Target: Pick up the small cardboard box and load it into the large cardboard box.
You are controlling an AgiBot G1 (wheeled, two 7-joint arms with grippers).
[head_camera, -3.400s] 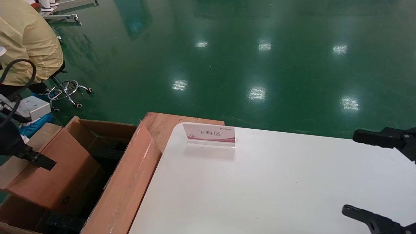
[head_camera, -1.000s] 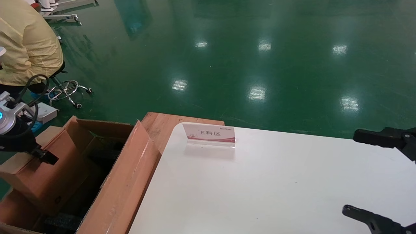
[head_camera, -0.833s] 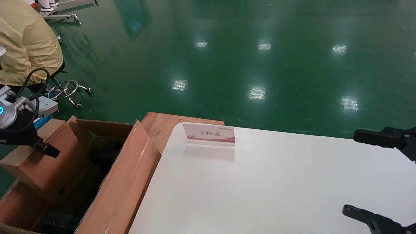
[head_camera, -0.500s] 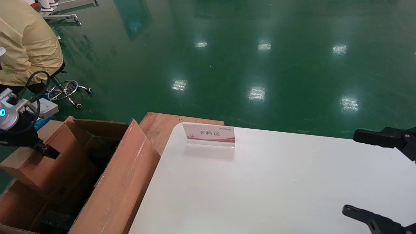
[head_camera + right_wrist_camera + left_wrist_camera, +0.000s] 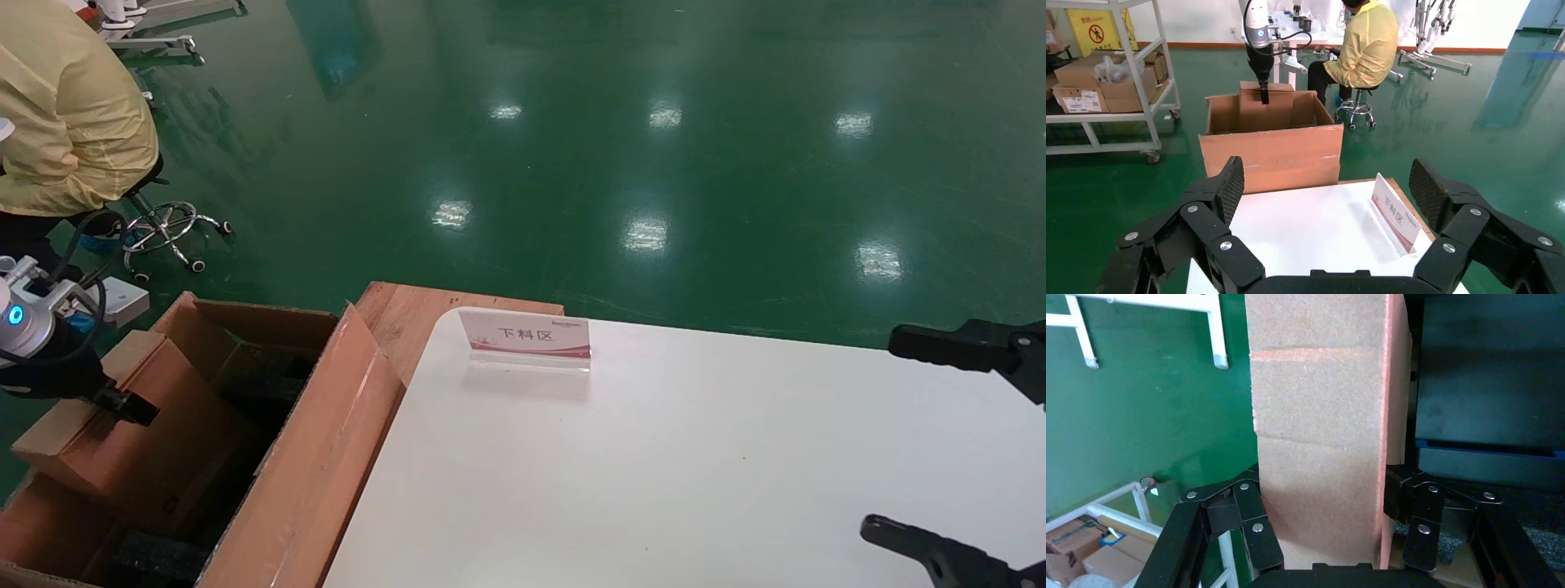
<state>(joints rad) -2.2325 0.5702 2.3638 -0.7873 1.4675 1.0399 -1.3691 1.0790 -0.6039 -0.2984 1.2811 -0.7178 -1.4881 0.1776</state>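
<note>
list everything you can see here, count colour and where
small cardboard box: 1, reddish-brown, gripped over the large carton, part inside
large cardboard box: 1, brown, flaps up, left of the table
black foam: some, at the large carton's bottom
table: 1, white, centre and right
sign stand: 1, clear with pink and white card, table's far edge
wooden board: 1, reddish, behind the table corner
seated person: 1, yellow coat, far left on a wheeled stool
floor: green, glossy
shelf cart: 1, white, holding cartons, beyond the large carton
left gripper: black fingers closed on the small carton's sides
right gripper: black, open, parked over the table's right side
</note>
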